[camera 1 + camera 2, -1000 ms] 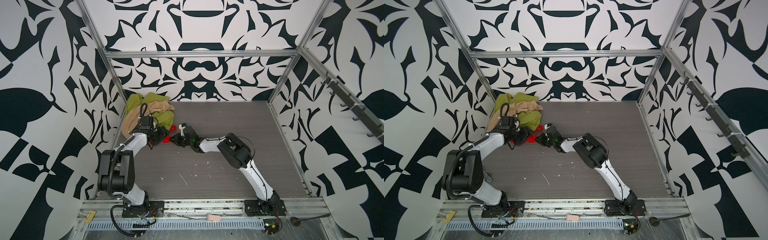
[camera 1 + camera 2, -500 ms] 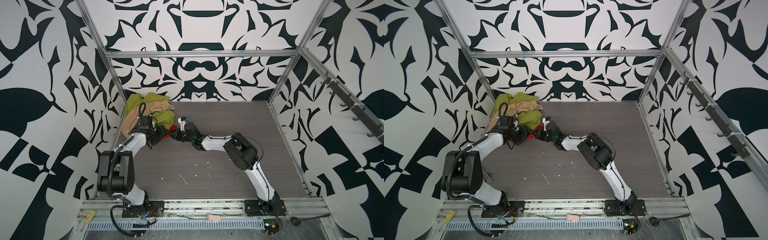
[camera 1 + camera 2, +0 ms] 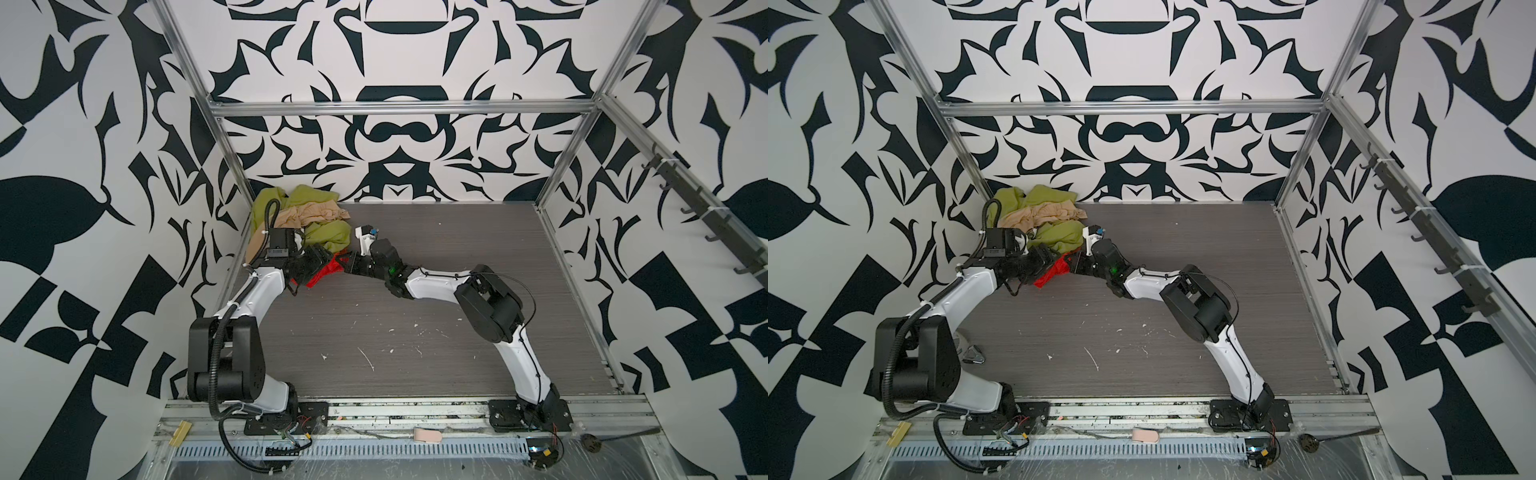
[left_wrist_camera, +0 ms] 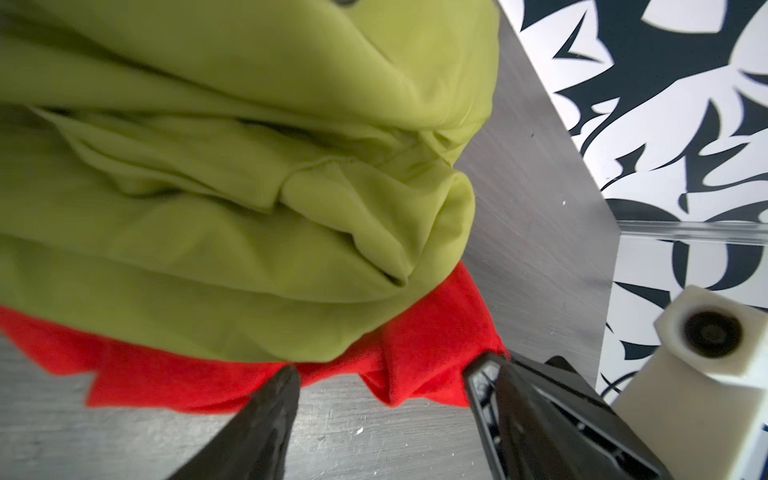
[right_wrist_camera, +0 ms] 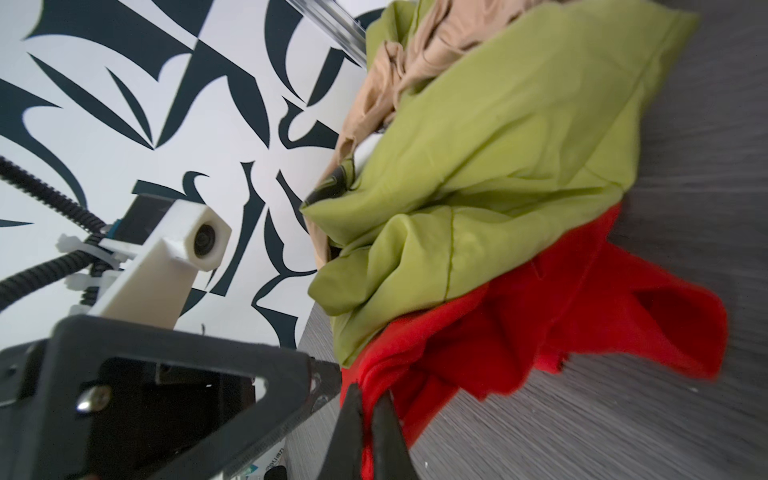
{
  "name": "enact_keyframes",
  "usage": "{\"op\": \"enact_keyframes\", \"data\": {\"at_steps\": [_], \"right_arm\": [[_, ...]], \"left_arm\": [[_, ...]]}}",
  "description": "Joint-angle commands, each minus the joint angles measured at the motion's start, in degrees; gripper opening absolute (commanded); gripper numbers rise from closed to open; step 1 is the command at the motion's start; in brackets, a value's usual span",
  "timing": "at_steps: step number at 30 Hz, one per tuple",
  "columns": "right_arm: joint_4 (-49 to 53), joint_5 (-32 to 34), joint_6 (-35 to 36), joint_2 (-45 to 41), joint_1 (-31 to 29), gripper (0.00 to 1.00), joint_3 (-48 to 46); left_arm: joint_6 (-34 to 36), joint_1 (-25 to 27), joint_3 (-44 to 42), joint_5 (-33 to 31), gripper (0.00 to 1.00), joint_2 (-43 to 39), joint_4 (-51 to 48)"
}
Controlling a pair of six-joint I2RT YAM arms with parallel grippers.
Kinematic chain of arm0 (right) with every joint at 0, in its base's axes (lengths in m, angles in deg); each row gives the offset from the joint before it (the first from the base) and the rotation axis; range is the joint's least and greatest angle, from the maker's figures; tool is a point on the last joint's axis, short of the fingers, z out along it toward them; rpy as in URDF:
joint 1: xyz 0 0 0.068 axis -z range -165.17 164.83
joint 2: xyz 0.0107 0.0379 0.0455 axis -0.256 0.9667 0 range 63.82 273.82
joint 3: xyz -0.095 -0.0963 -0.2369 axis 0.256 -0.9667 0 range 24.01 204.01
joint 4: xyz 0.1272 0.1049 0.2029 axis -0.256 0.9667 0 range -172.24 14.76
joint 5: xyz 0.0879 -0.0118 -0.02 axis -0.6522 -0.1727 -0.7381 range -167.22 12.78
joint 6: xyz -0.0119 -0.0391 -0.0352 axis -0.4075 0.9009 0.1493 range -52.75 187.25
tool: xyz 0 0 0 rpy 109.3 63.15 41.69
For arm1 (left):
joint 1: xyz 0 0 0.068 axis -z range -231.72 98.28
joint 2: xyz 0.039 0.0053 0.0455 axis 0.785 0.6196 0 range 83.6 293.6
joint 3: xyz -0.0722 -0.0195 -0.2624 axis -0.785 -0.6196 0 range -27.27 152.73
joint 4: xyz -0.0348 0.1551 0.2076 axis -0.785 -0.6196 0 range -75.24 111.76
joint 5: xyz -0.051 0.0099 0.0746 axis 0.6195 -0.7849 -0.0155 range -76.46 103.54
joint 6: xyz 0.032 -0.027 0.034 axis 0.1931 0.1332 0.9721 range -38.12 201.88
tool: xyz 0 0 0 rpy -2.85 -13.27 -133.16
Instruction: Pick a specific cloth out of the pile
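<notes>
The right pincer (image 5: 371,395) pinches a fold of the red cloth (image 5: 561,316), with the left pincer (image 4: 388,365) spread beside it, while the cloth lies partly under the olive-green cloth (image 4: 232,199) at the edge of the pile (image 3: 309,216) on the counter (image 3: 415,324), so freeing it likely needs a slow outward pull.

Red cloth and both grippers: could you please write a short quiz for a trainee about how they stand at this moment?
1. True or false: the right gripper is shut on the red cloth.
2. Which one lies over part of the red cloth? A green cloth; B beige cloth; C nothing.
3. Fill in: the left gripper has its jaws ____.

Key: 1 true; 2 A; 3 open.
</notes>
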Motion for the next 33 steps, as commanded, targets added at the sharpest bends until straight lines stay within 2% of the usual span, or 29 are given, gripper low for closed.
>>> {"op": "enact_keyframes", "data": {"at_steps": [1,21,33], "right_arm": [[-4.0,1.3,2.3,-5.1,-0.2,0.0,3.1],[-5.2,2.2,3.4,-9.8,-0.2,0.0,8.7],[-6.1,2.9,4.2,-11.5,-0.1,0.0,7.7]], "left_arm": [[0.7,-1.1,0.4,1.7,0.77,-2.5,0.1],[0.6,-3.2,0.9,2.1,0.77,-6.9,0.6],[1.7,-3.5,-0.3,2.8,0.77,-8.8,1.7]]}}
